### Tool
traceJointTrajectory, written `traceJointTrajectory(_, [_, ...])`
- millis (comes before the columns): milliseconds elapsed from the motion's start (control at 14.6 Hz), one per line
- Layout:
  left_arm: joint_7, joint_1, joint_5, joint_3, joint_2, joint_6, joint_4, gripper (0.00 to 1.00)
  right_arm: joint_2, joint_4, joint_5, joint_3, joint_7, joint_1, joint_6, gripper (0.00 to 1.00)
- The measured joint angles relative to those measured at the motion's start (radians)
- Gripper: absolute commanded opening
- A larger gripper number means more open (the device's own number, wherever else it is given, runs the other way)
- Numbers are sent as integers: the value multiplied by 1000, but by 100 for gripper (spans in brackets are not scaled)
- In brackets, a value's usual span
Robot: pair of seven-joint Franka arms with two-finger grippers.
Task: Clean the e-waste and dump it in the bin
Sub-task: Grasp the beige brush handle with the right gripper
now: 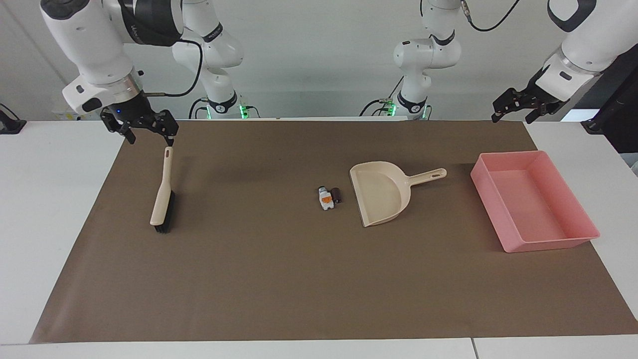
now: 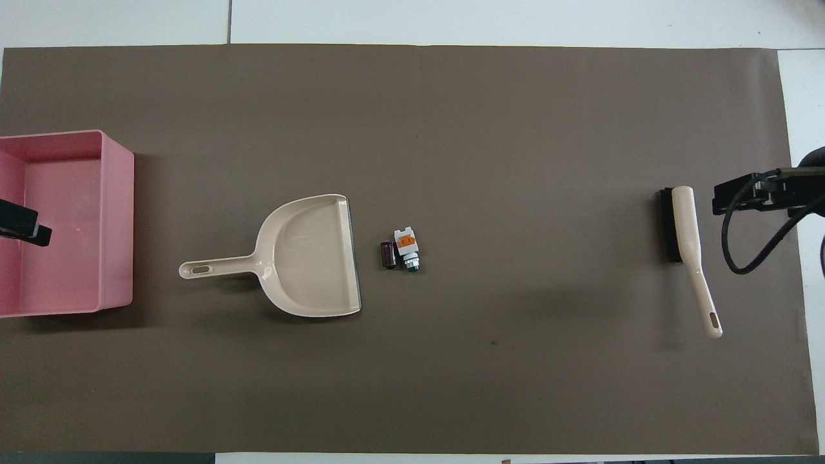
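The e-waste lies mid-mat: a small white block with orange and green patches touches a tiny dark cylinder. Both sit just off the open lip of the beige dustpan. The pink bin stands at the left arm's end of the mat. My right gripper is open and empty, hovering near the bristle end of the brush. My left gripper is open and empty, raised by the bin, and waits.
A brown mat covers most of the white table. The brush lies at the right arm's end, handle pointing toward the robots. The dustpan's handle points toward the bin.
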Motion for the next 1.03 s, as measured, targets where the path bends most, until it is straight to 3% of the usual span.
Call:
traceJointTrajectory(481, [0,0,0,0,0,0,0,100,-47,-376,0,-7,-133,-130,262,100])
traceJointTrajectory(1031, [0,0,0,0,0,0,0,100,-48,-596,27,-8,-204,-185,503,100])
